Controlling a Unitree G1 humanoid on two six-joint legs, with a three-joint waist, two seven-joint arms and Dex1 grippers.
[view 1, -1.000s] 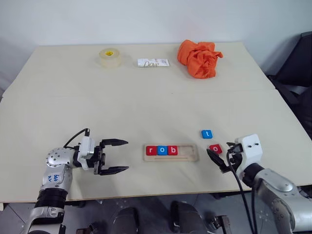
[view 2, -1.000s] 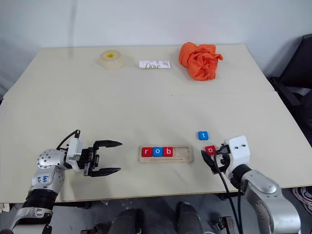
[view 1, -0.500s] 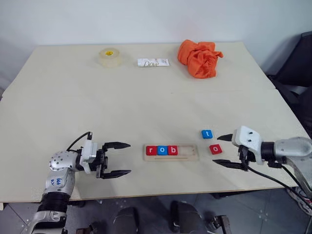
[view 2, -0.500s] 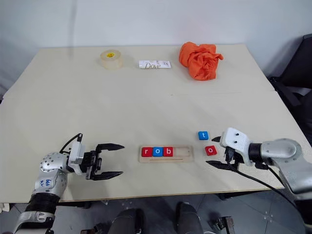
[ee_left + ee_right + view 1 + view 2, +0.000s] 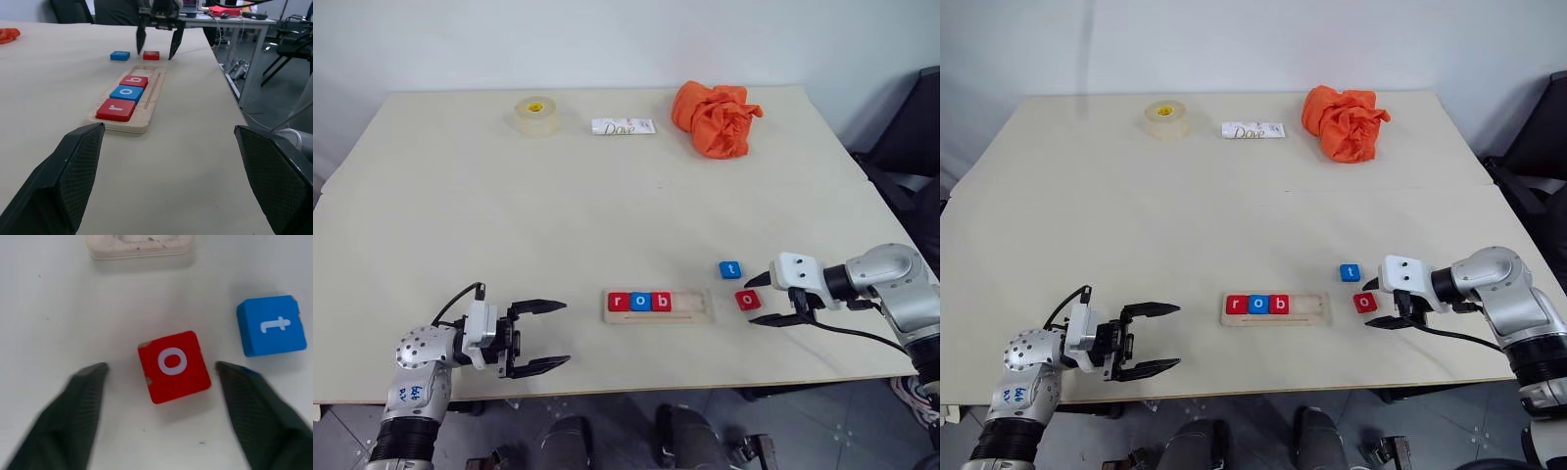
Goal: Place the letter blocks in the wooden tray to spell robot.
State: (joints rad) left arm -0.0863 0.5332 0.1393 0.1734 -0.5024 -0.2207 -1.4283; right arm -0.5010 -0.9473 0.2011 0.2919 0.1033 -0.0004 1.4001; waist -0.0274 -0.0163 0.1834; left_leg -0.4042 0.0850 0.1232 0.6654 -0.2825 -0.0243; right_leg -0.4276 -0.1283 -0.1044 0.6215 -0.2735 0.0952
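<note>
Beige table [image 5: 607,196]; right end effector [image 5: 763,300] straddles, fingers apart, glossy red o block [image 5: 747,300].

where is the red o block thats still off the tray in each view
Left eye view: red o block on the table right of the wooden tray, between the right gripper fingertips.
Right eye view: same spot.
Left wrist view: far end, past the tray.
Right wrist view: centre.
Shared landmark: the blue t block beside it.

Counted five letter blocks [image 5: 639,302]: three red, two blue. Also one wooden tray [image 5: 692,305], one tape roll [image 5: 535,115], one packet [image 5: 623,126], one orange cloth [image 5: 716,117].
</note>
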